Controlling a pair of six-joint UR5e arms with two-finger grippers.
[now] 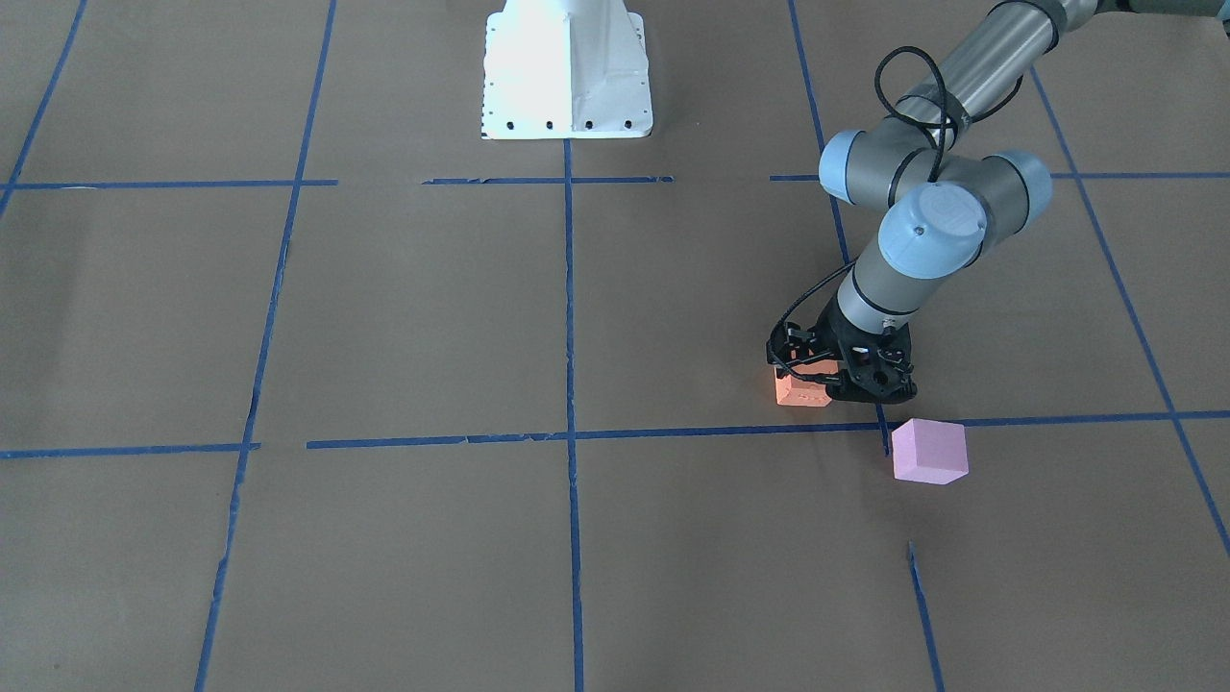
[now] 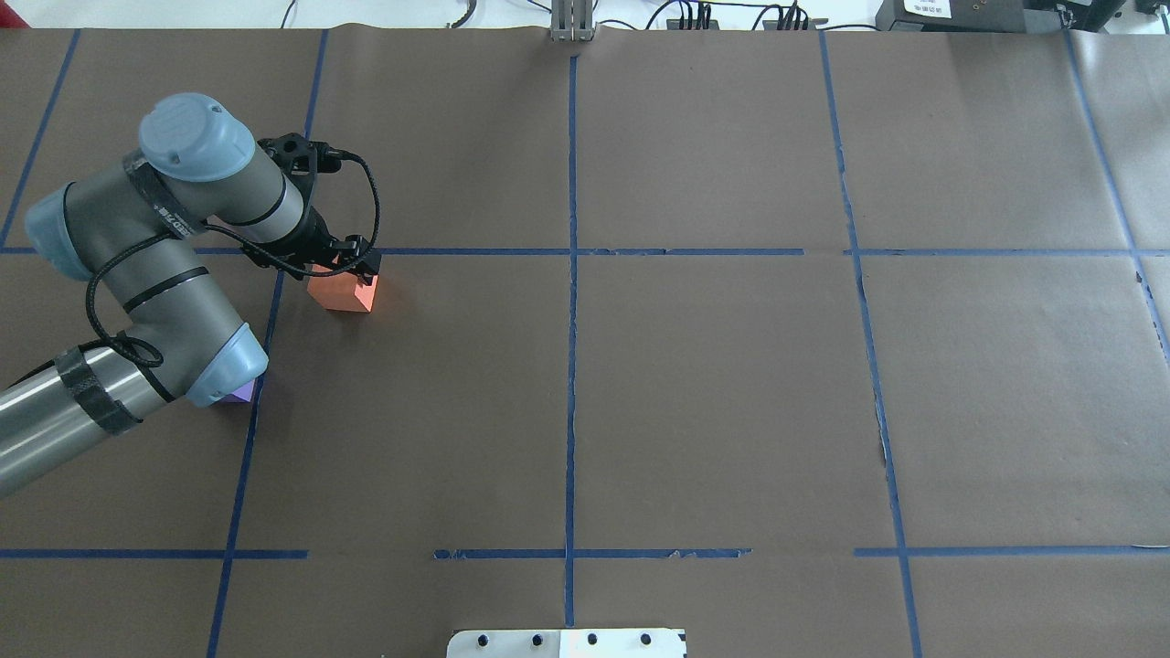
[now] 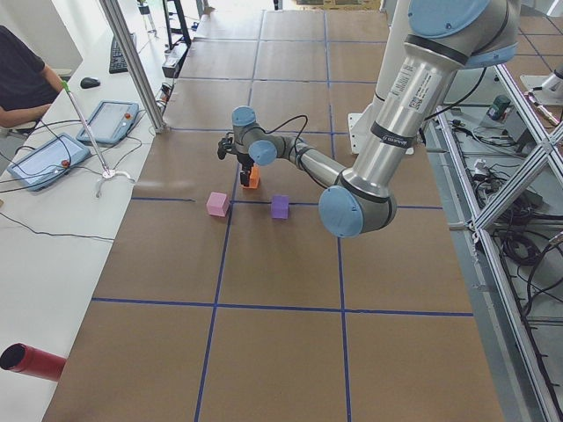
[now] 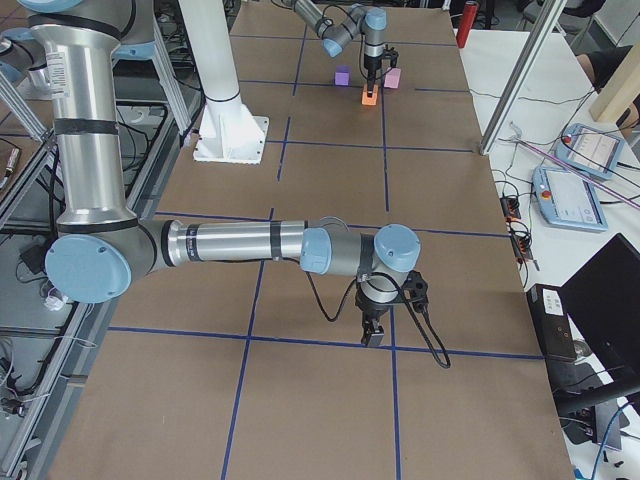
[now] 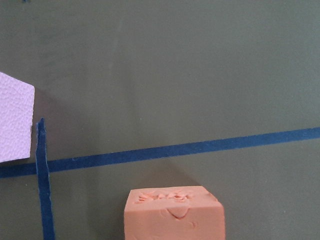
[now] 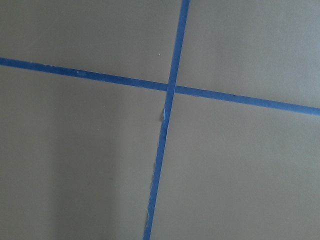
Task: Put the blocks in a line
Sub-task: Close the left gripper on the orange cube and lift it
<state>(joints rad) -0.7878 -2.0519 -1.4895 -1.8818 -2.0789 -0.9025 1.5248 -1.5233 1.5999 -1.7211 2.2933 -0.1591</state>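
Observation:
The orange block (image 1: 800,388) sits low at the table, just behind a blue tape line, and my left gripper (image 1: 819,373) is just starting to close on it from above. From overhead the left gripper (image 2: 352,267) covers the far top of the orange block (image 2: 345,291). The block fills the bottom centre of the left wrist view (image 5: 172,215). The pink block (image 1: 928,451) lies just beyond, across the tape line. The purple block (image 2: 239,393) peeks from under my left elbow. My right gripper (image 4: 372,335) points down at bare table far away; I cannot tell if it is open.
The table is brown paper with a blue tape grid (image 2: 570,251). The white robot base (image 1: 567,67) stands at the middle of the robot's edge. In the left side view, operators' tablets (image 3: 53,158) and a red cylinder (image 3: 31,362) lie on a side bench.

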